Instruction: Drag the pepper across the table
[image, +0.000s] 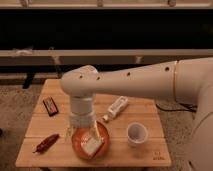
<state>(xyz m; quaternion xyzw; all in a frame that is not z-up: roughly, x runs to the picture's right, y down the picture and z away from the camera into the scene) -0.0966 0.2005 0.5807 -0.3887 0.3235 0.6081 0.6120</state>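
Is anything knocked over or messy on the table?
The white bottle lies on its side near the middle of the table, so it looks tipped over. The cup stands upright, and I see no spill. The gripper hangs open over the orange bowl, away from the pepper.

1. The gripper (81, 135) hangs over the bowl (78, 148) with its fingers spread, and the arm (130, 82) crosses above and to the bowl's right.
2. Left of the bowl, bare table (120, 152) runs to the pepper (46, 143).
3. Behind and to the left of the bowl lies a dark bar (50, 106), well apart.
4. Right of the bowl, a cup (136, 133) and a bottle (117, 107) narrow the way.
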